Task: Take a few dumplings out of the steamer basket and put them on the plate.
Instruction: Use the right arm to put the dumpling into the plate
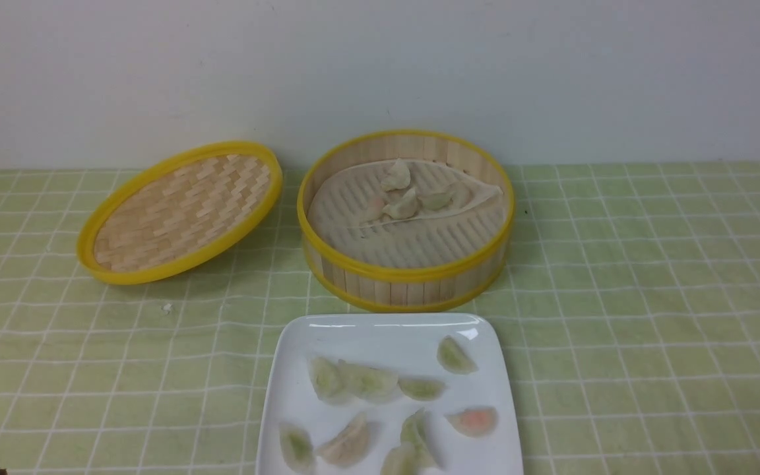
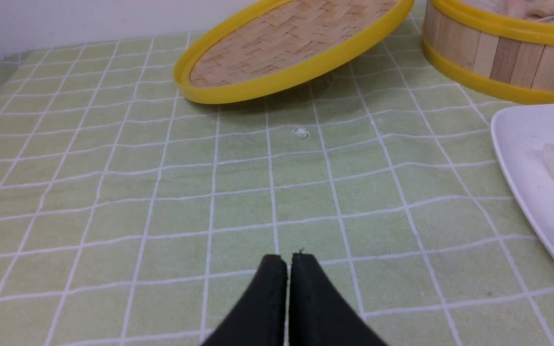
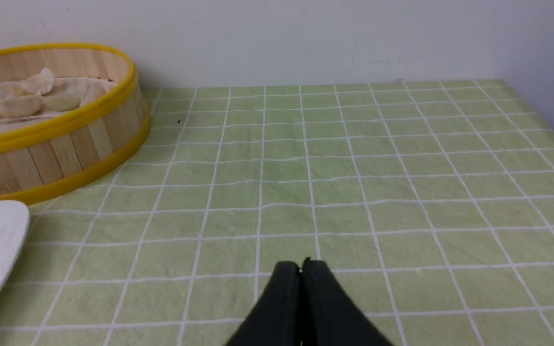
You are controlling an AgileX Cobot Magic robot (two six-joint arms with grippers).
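you have nine dumplings (image 1: 367, 381) on the plate (image 1: 287, 396) and five in the steamer basket (image 1: 406, 274). both hands, left hand (image 2: 288, 262) and right hand (image 3: 301, 266), are pressed together, empty, over open table (image 1: 650, 297).

Pale dumplings (image 1: 380, 402) lie on white plate (image 1: 287, 396); few in steamer basket (image 1: 406, 280).

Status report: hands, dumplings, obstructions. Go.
Left hand shut, empty; right hand shut, empty. Pale crescent dumplings on glossy white square plate; some remain in round bamboo steamer basket. Woven bamboo lid tilted aside, nothing blocking.
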